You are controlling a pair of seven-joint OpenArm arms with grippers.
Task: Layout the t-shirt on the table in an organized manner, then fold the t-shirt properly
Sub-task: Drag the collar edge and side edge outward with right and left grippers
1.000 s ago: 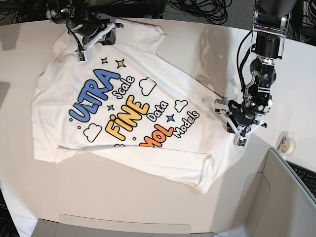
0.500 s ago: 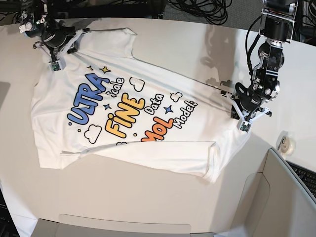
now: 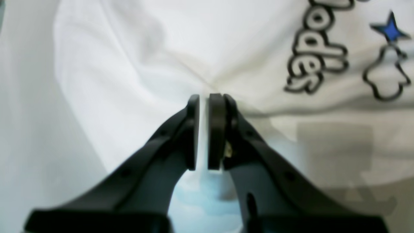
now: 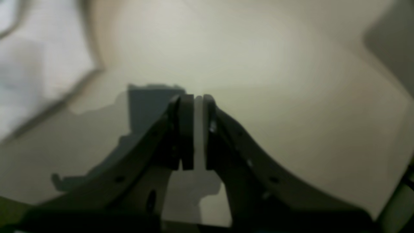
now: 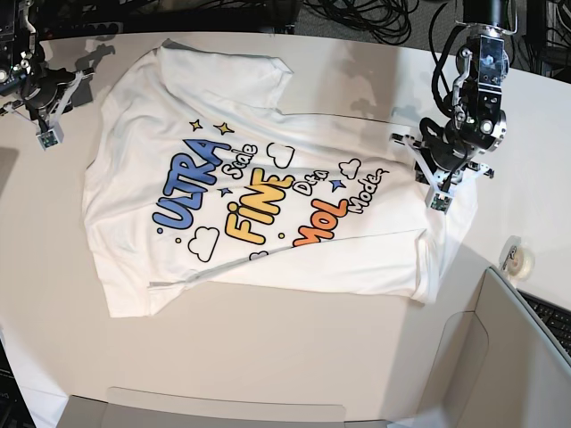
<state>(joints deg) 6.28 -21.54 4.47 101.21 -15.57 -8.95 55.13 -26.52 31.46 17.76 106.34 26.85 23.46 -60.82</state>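
The white t-shirt [image 5: 259,178] lies print side up on the off-white table [image 5: 268,357], its blue, yellow and orange lettering slanting. My left gripper [image 5: 443,176] stands on the shirt's right edge. In the left wrist view that gripper [image 3: 203,97] is shut, and creases in the t-shirt [image 3: 161,48] run together at its tips. My right gripper [image 5: 40,96] hangs over bare table left of the shirt, apart from it. In the right wrist view this gripper [image 4: 198,97] is shut on nothing, with the t-shirt [image 4: 29,64] blurred at upper left.
A roll of tape [image 5: 517,259] lies near the table's right edge. A grey-beige panel [image 5: 508,357] and a keyboard [image 5: 549,316] stand at lower right. Another grey panel [image 5: 223,412] runs along the front. Cables [image 5: 357,13] lie behind the table.
The shirt has slid right and turned, drawn by my left gripper, which moved up and back. My right gripper has moved left and no longer has the shirt's shoulder.
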